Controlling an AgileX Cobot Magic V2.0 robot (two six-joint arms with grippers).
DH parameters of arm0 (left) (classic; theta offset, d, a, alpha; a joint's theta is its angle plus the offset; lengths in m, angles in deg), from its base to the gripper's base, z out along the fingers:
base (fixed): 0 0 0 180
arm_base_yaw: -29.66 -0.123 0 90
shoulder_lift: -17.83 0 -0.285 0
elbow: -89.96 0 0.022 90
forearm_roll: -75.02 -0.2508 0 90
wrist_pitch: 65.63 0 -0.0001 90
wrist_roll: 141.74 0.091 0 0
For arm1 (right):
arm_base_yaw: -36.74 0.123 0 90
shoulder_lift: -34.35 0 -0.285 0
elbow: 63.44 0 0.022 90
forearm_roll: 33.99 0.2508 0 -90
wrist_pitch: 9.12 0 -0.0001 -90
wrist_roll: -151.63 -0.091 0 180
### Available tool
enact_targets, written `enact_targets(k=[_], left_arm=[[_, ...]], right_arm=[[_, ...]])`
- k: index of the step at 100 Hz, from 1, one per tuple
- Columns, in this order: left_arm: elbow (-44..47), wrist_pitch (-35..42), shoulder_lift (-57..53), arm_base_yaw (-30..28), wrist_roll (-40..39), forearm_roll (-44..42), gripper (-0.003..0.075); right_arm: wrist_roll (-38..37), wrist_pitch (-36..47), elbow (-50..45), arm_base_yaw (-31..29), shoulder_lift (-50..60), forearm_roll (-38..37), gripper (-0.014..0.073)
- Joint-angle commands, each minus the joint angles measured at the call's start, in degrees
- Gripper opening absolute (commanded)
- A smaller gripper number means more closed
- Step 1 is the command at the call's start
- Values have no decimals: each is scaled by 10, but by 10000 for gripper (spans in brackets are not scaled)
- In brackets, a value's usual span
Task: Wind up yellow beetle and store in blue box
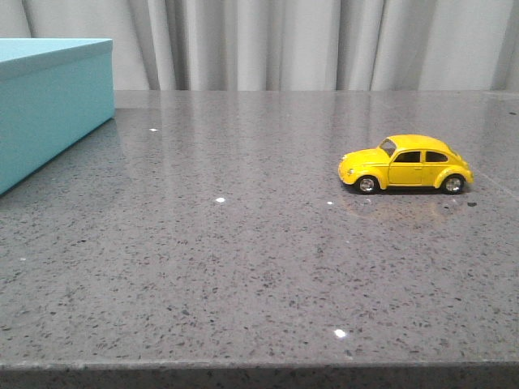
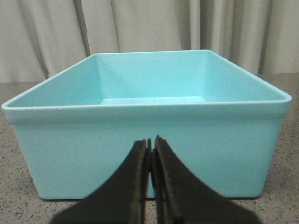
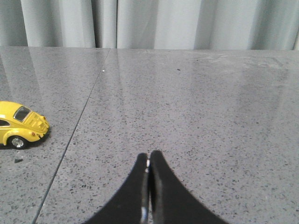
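Observation:
The yellow beetle (image 1: 405,164) stands on its wheels on the grey table, right of centre, nose to the left; its rear end also shows in the right wrist view (image 3: 21,125). The blue box (image 1: 50,101) sits at the far left, open-topped with nothing inside it (image 2: 149,130). My left gripper (image 2: 151,140) is shut with nothing in it, close in front of the box's near wall. Shut and holding nothing too, my right gripper (image 3: 148,155) is low over bare table, off to one side of the beetle. Neither gripper shows in the front view.
The speckled grey stone table (image 1: 243,267) has a front edge near the bottom of the front view and a seam line (image 3: 74,135) running past the beetle. Pale curtains (image 1: 308,44) hang behind the table.

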Motion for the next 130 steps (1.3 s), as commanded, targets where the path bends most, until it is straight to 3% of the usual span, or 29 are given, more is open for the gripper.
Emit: enact_targets(k=[1, 90, 130], left_arm=[[12, 43, -19, 5, -5, 2, -18], [12, 113, -19, 4, -5, 3, -19], [5, 118, -18, 4, -8, 36, -18]], right_arm=[[4, 44, 9, -3, 13, 0, -68], [4, 50, 9, -3, 13, 0, -68], [4, 100, 12, -3, 13, 1, -68]])
